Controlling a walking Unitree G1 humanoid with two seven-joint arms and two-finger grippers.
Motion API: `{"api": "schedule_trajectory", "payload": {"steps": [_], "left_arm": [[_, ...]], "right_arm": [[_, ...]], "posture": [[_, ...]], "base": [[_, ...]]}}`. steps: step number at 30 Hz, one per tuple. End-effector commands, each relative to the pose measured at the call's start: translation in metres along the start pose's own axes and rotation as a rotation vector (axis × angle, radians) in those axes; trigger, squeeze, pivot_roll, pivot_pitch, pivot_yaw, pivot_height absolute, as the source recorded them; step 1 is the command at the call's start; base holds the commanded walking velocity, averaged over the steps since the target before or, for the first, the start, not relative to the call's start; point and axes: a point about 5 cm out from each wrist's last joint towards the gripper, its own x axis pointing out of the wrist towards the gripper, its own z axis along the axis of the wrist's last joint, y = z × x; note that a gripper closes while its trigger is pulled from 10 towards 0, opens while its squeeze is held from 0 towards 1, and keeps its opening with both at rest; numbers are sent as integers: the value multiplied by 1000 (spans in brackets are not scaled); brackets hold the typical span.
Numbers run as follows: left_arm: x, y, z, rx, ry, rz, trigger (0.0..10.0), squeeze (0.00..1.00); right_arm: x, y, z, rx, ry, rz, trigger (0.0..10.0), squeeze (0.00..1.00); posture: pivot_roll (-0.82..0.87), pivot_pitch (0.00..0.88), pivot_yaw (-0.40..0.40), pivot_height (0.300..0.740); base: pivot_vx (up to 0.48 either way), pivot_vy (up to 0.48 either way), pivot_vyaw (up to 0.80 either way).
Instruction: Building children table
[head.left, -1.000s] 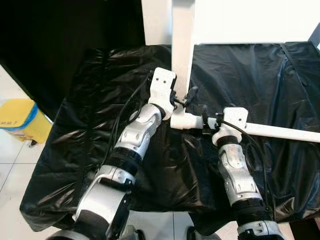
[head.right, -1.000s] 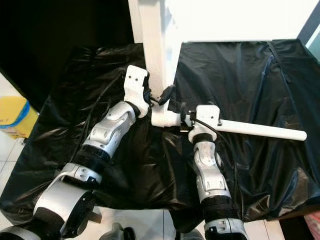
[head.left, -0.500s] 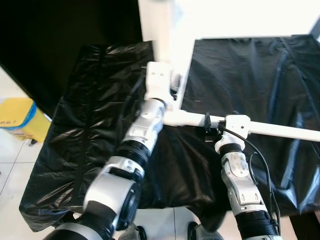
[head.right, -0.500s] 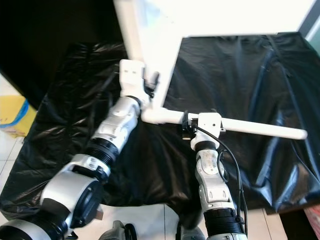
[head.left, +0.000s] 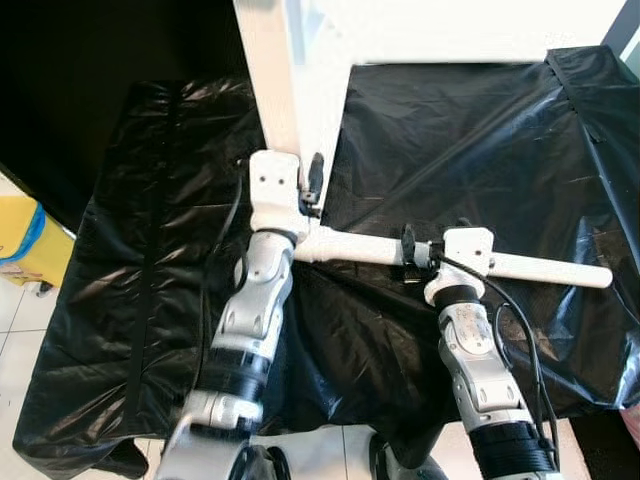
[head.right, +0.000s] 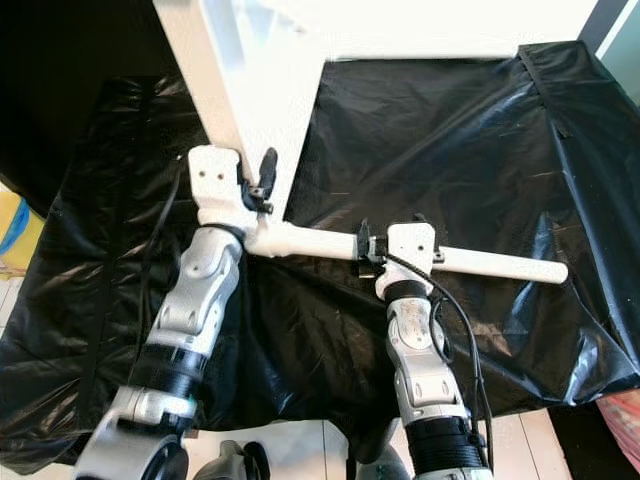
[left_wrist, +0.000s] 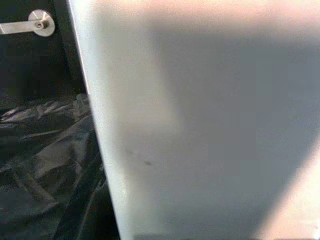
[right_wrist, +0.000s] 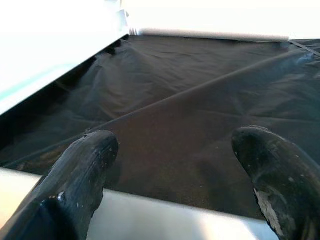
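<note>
No legible brand, label or writing on any part.

Work surface: counter draped in thin black plastic sheeting, glossy and wrinkled, with long creases; it spans most of the eye views.

Task piece: white children's table, in parts. The tabletop panel is flat, smooth and matte white, standing on edge. Its edge runs from the top centre-left down toward frame centre. One leg, a long white bar with a rounded end, lies roughly level across the centre-right of the frame, its left end meeting the panel's lower end.

My left jaws sit at centre-left, against the lower end of the panel. One black finger lies along the panel's right face. In the left wrist view a smooth pale surface is very close; I cannot tell whether the jaws are gripping or open.

My right jaws are at centre-right, over the level leg. In the right wrist view both black, scuffed, rounded fingers stand wide apart, with the white bar crossing beneath them at their base. Between the tips I see only black sheeting, so they are spread and closed on nothing.

Yellow container with a blue rim on pale floor tiles, left edge of frame.
</note>
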Motion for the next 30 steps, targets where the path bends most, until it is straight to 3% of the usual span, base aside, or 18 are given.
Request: {"api": "schedule_trajectory", "payload": {"steps": [1, 2, 7, 9, 11, 16, 18, 19, 21, 22, 23, 24, 25, 30], "left_arm": [[-10, 11, -2, 5, 12, 135, 0, 0], [-23, 15, 4, 20, 2, 154, 0, 0], [-55, 31, 14, 70, 10, 245, 0, 0], [-60, 34, 16, 83, 9, 264, 0, 0], [-79, 45, 25, 116, 8, 331, 0, 0], [-98, 55, 34, 162, 18, 391, 0, 0], [-115, 62, 39, 200, 40, 421, 0, 0], [-124, 64, 44, 208, 35, 416, 0, 0], [-130, 61, 48, 208, 23, 379, 0, 0], [-131, 51, 51, 186, 4, 263, 0, 0], [-130, 44, 49, 184, 14, 176, 4157, 0], [-129, 39, 48, 185, 24, 121, 10000, 0], [-128, 37, 48, 155, 24, 105, 10000, 1000], [-124, 34, 47, 143, 18, 83, 10000, 1000]], "right_arm": [[-4, -1, -12, -6, 59, -2, 10000, 0], [-3, 1, -14, -6, 66, 12, 10000, 0], [0, 5, -17, -4, 74, 39, 10000, 0], [1, 7, -17, -2, 74, 47, 10000, 0], [4, 11, -17, 4, 72, 69, 10000, 0], [9, 16, -17, 10, 69, 100, 10000, 0], [14, 22, -17, 16, 66, 130, 10000, 0], [17, 27, -17, 18, 65, 150, 10000, 0], [19, 30, -17, 20, 64, 166, 10000, 0], [22, 34, -17, 22, 62, 182, 10000, 0], [24, 36, -17, 23, 62, 190, 10000, 0], [24, 37, -17, 24, 62, 195, 10000, 0], [25, 38, -18, 24, 61, 199, 10000, 0], [26, 38, -17, 25, 57, 197, 10000, 0]], "posture": [[-84, 206, 36, 740], [-66, 210, 25, 740], [-34, 207, 4, 740], [-32, 206, 2, 740], [-9, 201, -14, 740], [31, 194, -37, 740], [61, 187, -54, 740], [80, 185, -66, 740], [98, 182, -78, 740], [115, 181, -88, 740], [120, 178, -89, 740], [120, 178, -89, 740], [121, 173, -86, 740], [117, 167, -77, 740]], "base": [[0, 0, 0], [0, 0, 0], [0, 0, 0], [0, 0, 0], [0, 0, 0], [0, 0, 0], [0, 0, 0], [0, 0, 0], [0, 0, 0], [0, 0, 0], [0, 0, 0], [0, 0, 0], [0, 0, 0], [0, 0, 0]]}}
